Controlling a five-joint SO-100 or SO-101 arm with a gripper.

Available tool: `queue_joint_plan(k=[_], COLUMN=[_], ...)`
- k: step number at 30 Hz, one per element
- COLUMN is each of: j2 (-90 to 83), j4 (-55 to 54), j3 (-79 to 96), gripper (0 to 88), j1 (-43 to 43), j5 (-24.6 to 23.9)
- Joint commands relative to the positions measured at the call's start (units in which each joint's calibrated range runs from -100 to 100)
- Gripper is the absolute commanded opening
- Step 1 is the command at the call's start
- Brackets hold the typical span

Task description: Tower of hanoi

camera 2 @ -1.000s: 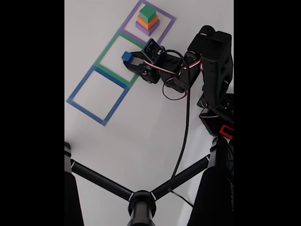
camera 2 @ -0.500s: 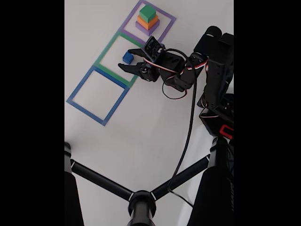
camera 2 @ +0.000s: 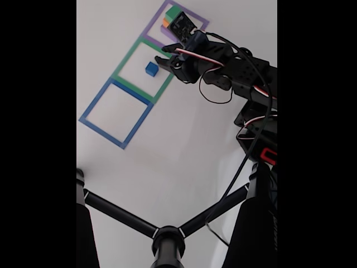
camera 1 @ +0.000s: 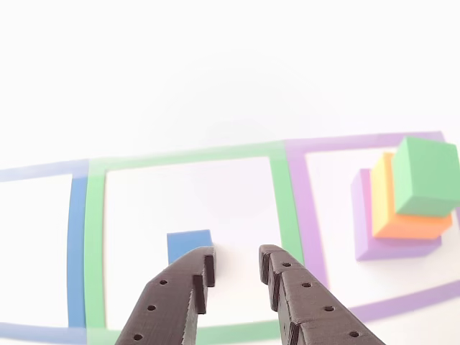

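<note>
While hanging just above the white table (camera 2: 184,151), gripper (camera 1: 237,262) black, two fingers (camera 1: 188,277) spread apart with bare table between them, pinching nothing. Landmark for all places: green tape square (camera 1: 93,244), the middle one of three tape squares in a row.

In the other view:
- Small blue cube (camera 1: 188,246) inside the green tape square, toward its lower part, flat on the table, alone.
- Left finger tip just in front of the blue cube and covering its lower right corner; whether touching or only overlapping, cannot tell.
- Right finger (camera 1: 284,277) also over the green tape square, near its right side, apart from the cube.
- Purple tape square (camera 1: 309,215) directly right of the green one, sharing the border line.
- Inside the purple square, a stack: purple block (camera 1: 363,215) at the bottom, orange block (camera 1: 384,201) on it, green cube (camera 1: 425,176) on top.
- Blue tape square (camera 1: 77,237) directly left of the green one, partly cut by the picture edge.

In the fixed view:
- Blue cube (camera 2: 151,68) inside the green tape square (camera 2: 124,60), near the middle.
- Gripper (camera 2: 162,53) over the upper right part of the green square, beside the cube, arm (camera 2: 240,70) reaching from the right.
- Stack mostly hidden behind the gripper head; only a bit of orange and green at the purple tape square (camera 2: 157,19).
- Blue tape square (camera 2: 95,106) below and left of the green one.
- Black tripod legs (camera 2: 167,237) far below the green square.
</note>
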Motion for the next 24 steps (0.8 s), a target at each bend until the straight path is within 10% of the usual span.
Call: queue_joint_plan(k=[1,13,24], j2=[-8.4,-8.0,-7.6], j4=[24.6,67.9,76.4], j3=[-13.6,-53.0,-61.2], gripper=[0.2,0.2,0.2], j1=[1.5,9.4,12.4], j5=[0.6,0.6,0.6])
